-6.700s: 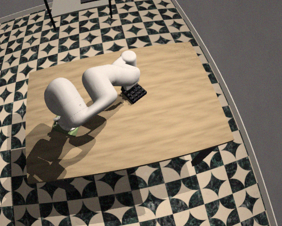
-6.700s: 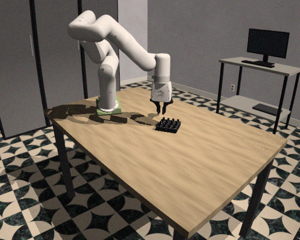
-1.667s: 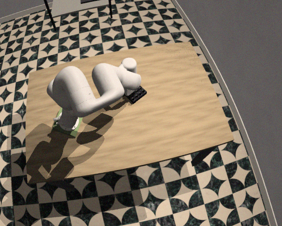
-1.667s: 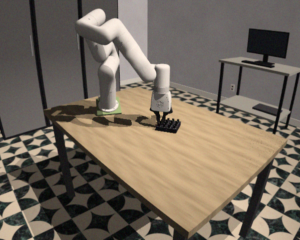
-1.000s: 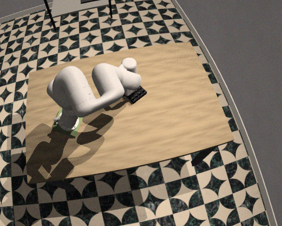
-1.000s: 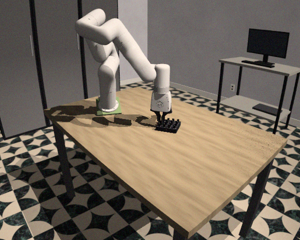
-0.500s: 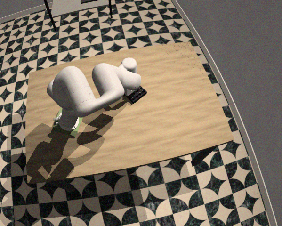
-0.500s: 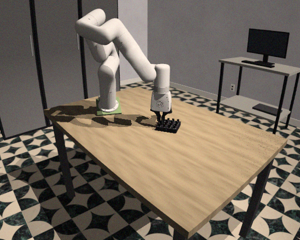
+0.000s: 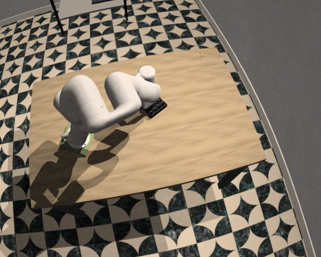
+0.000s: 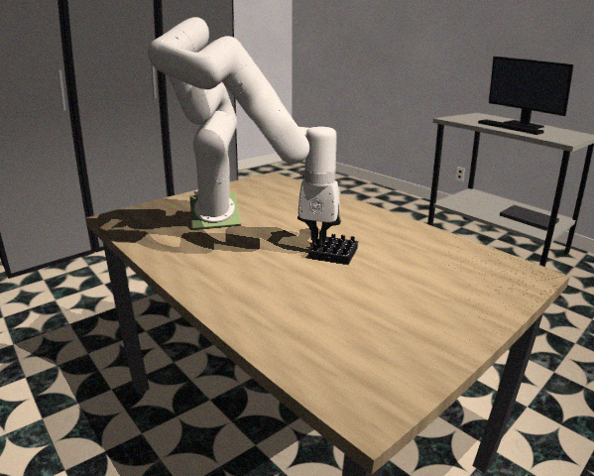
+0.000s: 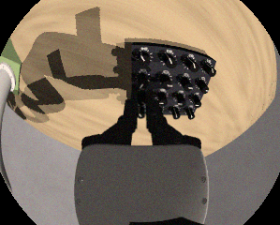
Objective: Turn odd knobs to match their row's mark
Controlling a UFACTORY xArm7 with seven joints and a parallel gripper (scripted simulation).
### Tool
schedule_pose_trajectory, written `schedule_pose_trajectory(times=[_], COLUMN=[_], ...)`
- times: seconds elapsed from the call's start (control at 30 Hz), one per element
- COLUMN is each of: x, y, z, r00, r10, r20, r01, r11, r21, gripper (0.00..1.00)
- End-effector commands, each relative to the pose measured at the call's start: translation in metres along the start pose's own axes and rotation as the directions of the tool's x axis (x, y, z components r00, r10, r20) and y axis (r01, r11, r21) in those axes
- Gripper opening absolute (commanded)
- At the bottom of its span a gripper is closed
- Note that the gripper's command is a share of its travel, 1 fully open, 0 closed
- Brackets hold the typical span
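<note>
The black knob box (image 10: 331,249) stands on its feet near the middle of the wooden table, with rows of small black knobs on top. It also shows in the top view (image 9: 155,107), partly covered by my arm, and in the wrist view (image 11: 172,82). My gripper (image 10: 317,238) points straight down over the box's corner nearest the arm base. In the wrist view the two fingers are closed around the second knob up from the near-left corner of the box. The knob's white line and the printed names are too small to read.
My arm's base sits on a green plate (image 10: 214,215) at the table's far left. A side table with a monitor (image 10: 530,86) stands off to the right, away from the wooden table. Dark cabinets line the wall behind the arm.
</note>
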State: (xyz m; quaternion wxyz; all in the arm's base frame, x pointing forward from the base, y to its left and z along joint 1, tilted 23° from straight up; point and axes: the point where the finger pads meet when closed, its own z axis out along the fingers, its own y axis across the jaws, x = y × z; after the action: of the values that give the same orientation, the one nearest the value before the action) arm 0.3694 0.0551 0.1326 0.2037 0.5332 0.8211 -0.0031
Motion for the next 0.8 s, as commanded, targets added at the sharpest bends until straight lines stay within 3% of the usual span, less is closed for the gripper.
schedule_pose_trajectory(times=[0.0,0.43,0.77], x=[-0.0001,-0.0001,-0.0001], y=[0.0012,0.0012,0.0012], z=[-0.0009,-0.0009,-0.0009], r00=[1.0,0.991,0.952], r10=[0.019,0.133,0.306], r20=[0.0,0.0,-0.001], r01=[-0.019,-0.133,-0.306], r11=[1.0,0.991,0.952], r21=[-0.003,-0.003,-0.003], gripper=[0.08,0.08,0.08])
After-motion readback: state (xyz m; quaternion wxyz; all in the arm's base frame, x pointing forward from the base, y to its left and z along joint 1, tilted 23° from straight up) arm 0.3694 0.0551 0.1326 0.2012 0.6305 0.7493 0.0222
